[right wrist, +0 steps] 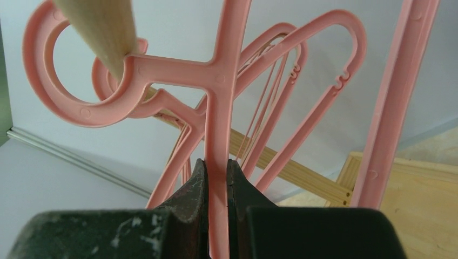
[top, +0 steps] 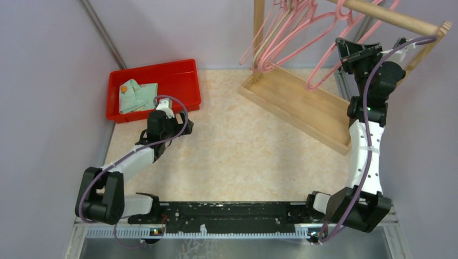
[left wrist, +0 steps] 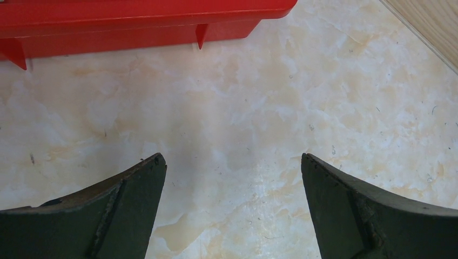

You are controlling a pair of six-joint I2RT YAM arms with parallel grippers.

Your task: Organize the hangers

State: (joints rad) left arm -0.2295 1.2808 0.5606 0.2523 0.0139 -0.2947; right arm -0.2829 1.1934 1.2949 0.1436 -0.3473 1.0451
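Right wrist: right gripper (right wrist: 217,164) clamped on 1 pink hanger (right wrist: 229,54), hooked on 1 rod (right wrist: 100,27); other hangers (right wrist: 357,46) bunched, can't count. Left gripper (left wrist: 232,159) apart, nr 1 red bin (left wrist: 135,11).

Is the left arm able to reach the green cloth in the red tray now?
Probably yes: the open left pincer hovers right beside the red tray, and the cloth lies uncovered inside it.

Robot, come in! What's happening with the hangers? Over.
Right tool shut on pink hanger, hook over rod. Left tool open, empty. Other hangers close beside.
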